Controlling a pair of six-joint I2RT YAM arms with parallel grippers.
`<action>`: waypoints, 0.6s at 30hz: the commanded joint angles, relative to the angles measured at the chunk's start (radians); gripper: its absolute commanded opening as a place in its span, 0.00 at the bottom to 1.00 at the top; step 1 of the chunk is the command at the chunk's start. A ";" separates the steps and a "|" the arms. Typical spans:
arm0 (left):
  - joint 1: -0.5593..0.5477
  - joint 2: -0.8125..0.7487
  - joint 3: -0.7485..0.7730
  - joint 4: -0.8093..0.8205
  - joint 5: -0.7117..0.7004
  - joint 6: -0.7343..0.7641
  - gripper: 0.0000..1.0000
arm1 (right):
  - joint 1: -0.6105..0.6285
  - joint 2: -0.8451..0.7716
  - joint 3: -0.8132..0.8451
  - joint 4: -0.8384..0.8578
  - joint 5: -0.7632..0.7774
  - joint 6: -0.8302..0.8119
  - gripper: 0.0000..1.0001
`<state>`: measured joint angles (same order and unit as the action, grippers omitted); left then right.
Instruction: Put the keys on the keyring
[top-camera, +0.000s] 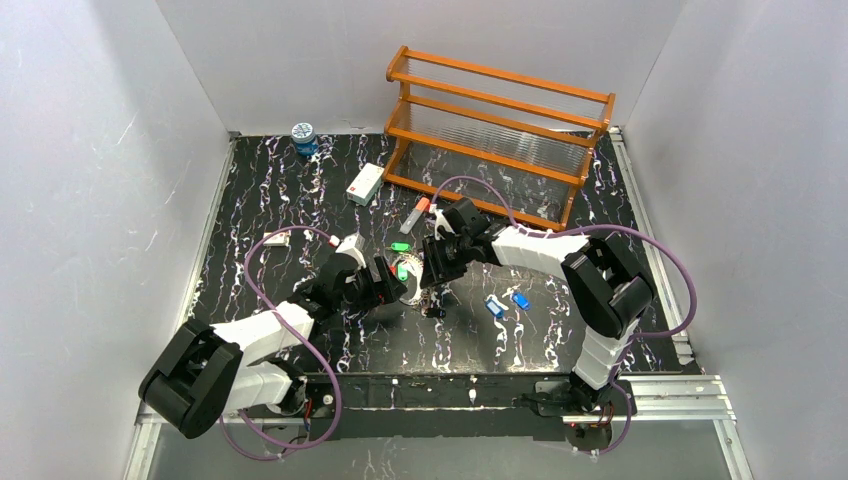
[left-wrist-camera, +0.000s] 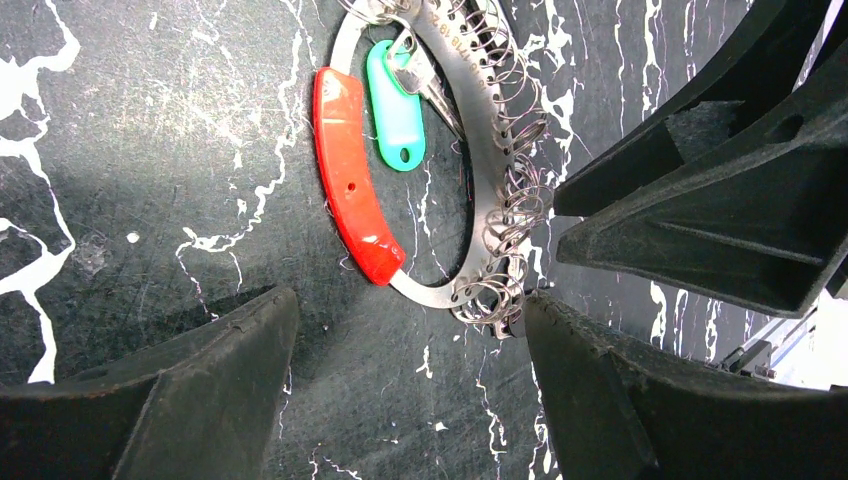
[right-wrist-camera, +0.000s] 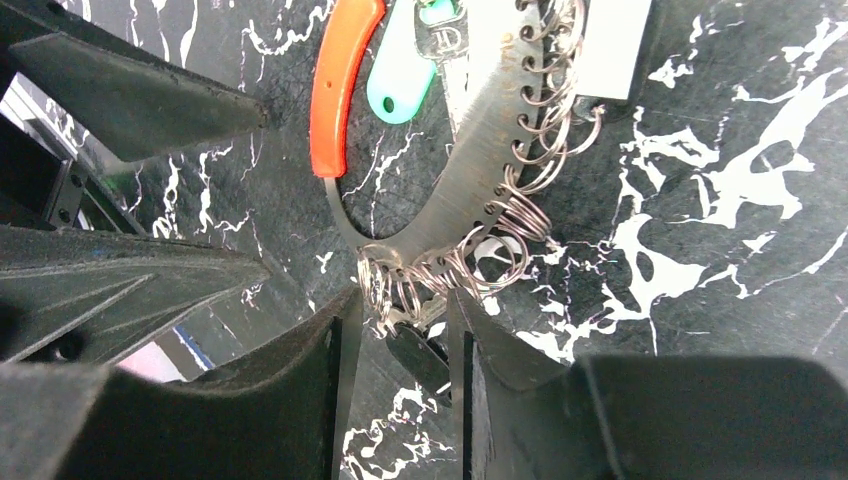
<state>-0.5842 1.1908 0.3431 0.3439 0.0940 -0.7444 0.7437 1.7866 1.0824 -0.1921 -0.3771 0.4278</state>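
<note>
Marbled table (top-camera: 300, 200): left claw (left-wrist-camera: 405, 320) gapes over keyring (left-wrist-camera: 345, 170), not holding it; right claw (right-wrist-camera: 405, 310) half-closed round its loops (right-wrist-camera: 480, 255), grip unclear.

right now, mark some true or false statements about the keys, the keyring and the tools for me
1. A green key lies inside the loop of the keyring. True.
2. Two blue keys lie loose on the table, on the right arm's side. True.
3. The keyring's coloured part is yellow. False: it is red.
4. The left tool is clamped shut on the keyring. False: its fingers stand wide apart and grip nothing.
5. The wooden rack stands beside the arm bases. False: it stands at the far edge of the table.
</note>
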 joint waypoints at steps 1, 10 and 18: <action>0.004 0.003 0.030 -0.001 0.012 0.003 0.81 | 0.000 0.017 0.011 0.013 -0.053 -0.018 0.45; 0.004 0.006 0.027 -0.006 0.011 0.004 0.81 | 0.000 0.048 -0.009 0.058 -0.166 0.008 0.44; 0.004 0.022 0.030 -0.002 0.016 0.007 0.81 | 0.001 -0.016 -0.043 0.115 -0.186 0.019 0.41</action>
<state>-0.5846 1.2049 0.3477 0.3447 0.0952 -0.7441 0.7437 1.8439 1.0523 -0.1276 -0.5415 0.4408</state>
